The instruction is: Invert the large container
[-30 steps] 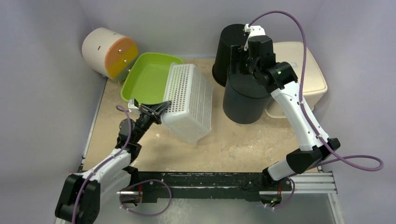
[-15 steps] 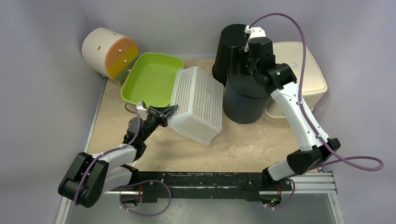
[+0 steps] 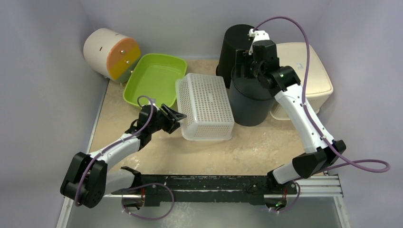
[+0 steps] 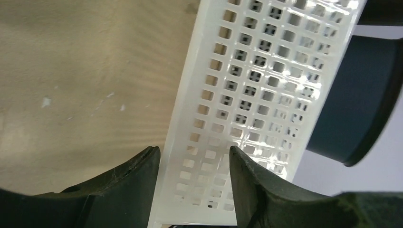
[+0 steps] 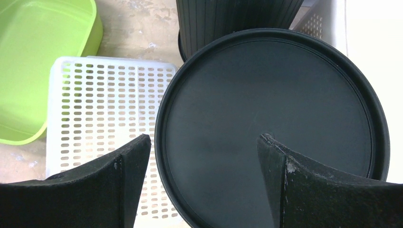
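Nearest you, your left fingers (image 3: 175, 116) sit low over the bench (image 3: 161, 152), opening at the near-left edge of the white basket (image 3: 205, 104). In the left wrist view, the basket's perforated wall fills the gap between them. The basket lies in the middle of the bench with its perforated base facing up and its wider rim down on the surface. Just to its right stands a black bucket (image 3: 250, 102), close against the basket's right side. Your right fingers (image 5: 203, 137) hang spread wide above that bucket's flat round top, holding nothing. At the basket's far left sits a green tray (image 3: 154, 78), just beside the basket's far corner. Farther back are a cream drum with an orange end (image 3: 111, 54) lying on its side, a second black bucket (image 3: 233, 45), and a cream bin (image 3: 311, 71) at the far right.
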Action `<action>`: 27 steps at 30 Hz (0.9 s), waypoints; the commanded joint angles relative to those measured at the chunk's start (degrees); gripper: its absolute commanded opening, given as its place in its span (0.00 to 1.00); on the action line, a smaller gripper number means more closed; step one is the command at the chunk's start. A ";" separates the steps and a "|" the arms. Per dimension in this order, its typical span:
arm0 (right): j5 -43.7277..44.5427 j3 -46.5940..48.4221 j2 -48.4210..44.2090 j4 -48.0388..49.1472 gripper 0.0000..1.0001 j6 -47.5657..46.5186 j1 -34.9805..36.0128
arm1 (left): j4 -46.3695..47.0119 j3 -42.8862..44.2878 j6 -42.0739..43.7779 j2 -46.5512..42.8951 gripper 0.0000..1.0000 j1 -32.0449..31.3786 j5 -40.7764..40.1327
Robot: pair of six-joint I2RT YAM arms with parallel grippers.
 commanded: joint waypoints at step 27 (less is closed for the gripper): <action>-2.68 -1.46 -2.20 3.93 0.85 -0.55 -0.98 | -48.55 29.84 48.81 2.59 0.61 -0.31 -28.53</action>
